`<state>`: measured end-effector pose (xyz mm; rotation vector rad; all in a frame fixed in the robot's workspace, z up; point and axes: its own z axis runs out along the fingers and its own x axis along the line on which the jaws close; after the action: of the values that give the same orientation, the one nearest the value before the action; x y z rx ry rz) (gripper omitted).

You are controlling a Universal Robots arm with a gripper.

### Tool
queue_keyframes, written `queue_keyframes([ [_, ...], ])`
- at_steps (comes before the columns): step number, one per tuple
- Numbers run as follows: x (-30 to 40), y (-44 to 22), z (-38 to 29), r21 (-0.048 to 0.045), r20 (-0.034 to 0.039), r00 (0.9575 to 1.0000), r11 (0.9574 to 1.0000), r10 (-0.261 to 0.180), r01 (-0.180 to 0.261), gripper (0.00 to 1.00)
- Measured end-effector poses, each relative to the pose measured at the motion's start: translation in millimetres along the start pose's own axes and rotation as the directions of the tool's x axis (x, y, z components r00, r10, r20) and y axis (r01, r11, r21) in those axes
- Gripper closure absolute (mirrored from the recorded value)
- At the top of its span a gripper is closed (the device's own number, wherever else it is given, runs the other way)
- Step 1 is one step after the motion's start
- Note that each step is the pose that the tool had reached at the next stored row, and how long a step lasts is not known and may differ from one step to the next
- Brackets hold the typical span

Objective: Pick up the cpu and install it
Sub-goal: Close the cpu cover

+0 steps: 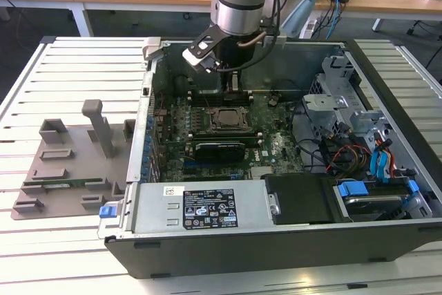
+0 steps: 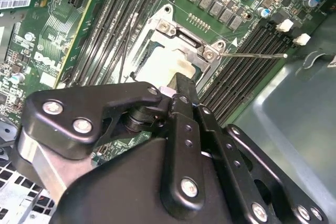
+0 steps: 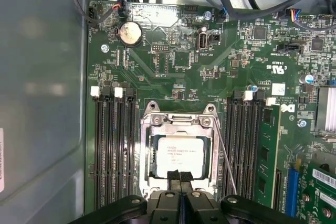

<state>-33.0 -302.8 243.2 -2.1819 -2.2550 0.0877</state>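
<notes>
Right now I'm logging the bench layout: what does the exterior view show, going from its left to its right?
Grey tray → blue tab → CPU socket → black cover → blue-handled drive.

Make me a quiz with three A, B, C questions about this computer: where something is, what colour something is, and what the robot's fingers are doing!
1. Where is the cpu?
A in the socket on the board; B on a chair; C in a drawer.
2. What colour is the board?
A red; B green; C yellow.
3. How are the fingers?
A spread wide; B holding a cable; C closed together.

Answers:
1 A: it lies flat inside the socket's metal frame.
2 B: green shows all around the socket.
3 C: in the first wrist view they meet at the cpu's edge with barely a slit between them.
</notes>
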Motion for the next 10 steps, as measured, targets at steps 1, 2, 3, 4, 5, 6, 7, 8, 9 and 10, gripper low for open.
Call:
queue_keyframes([
  [1,-0.1,0.0,-1.3,0.0000,0.0001,1.0000,1.0000,0.000,0.000,0.89],
  [2,-0.1,-0.1,-2.5,0.0000,0.0000,1.0000,1.0000,0.000,0.000,0.89],
  [3,-0.2,-0.2,-3.9,0.0000,0.0000,1.0000,1.0000,0.000,0.000,0.89],
  [4,-0.2,-0.2,-5.1,0.0000,0.0001,1.0000,1.0000,0.000,0.000,0.89],
  [5,-0.3,-0.3,-7.6,0.0000,0.0000,1.0000,1.0000,0.000,0.000,0.89],
  [6,-0.3,-0.4,-8.8,0.0000,0.0000,1.0000,1.0000,0.000,0.000,0.89],
  [7,-0.4,-0.5,-10.5,0.0001,0.0001,1.0000,1.0000,0.000,0.000,0.89],
  [8,-0.4,-0.5,-11.8,0.0001,0.0001,1.0000,1.0000,0.000,0.000,0.89],
  [9,-0.5,-0.5,-12.5,0.0001,0.0001,1.0000,1.0000,0.000,0.000,0.89],
  [10,-0.5,-0.6,-13.3,0.0001,0.0001,1.0000,1.0000,0.000,0.000,0.89],
])
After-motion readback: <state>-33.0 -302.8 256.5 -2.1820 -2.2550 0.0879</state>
